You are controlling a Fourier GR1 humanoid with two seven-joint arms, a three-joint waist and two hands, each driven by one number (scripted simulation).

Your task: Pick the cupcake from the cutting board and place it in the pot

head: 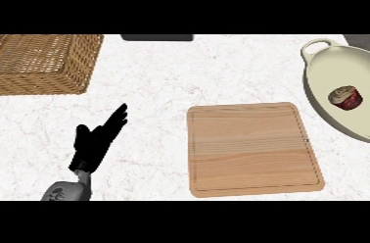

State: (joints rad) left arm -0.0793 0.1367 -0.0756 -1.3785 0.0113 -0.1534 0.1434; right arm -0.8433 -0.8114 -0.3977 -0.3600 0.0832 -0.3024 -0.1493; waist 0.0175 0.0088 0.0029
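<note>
My left hand rested open at lower left, holding nothing, while the cupcake, light, soft-topped and best held by its wrapper, already sat in the pot at right.

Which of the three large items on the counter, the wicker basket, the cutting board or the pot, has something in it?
The cream pot at the right edge: the cupcake sits inside it. The wicker basket and cutting board show nothing.
</note>
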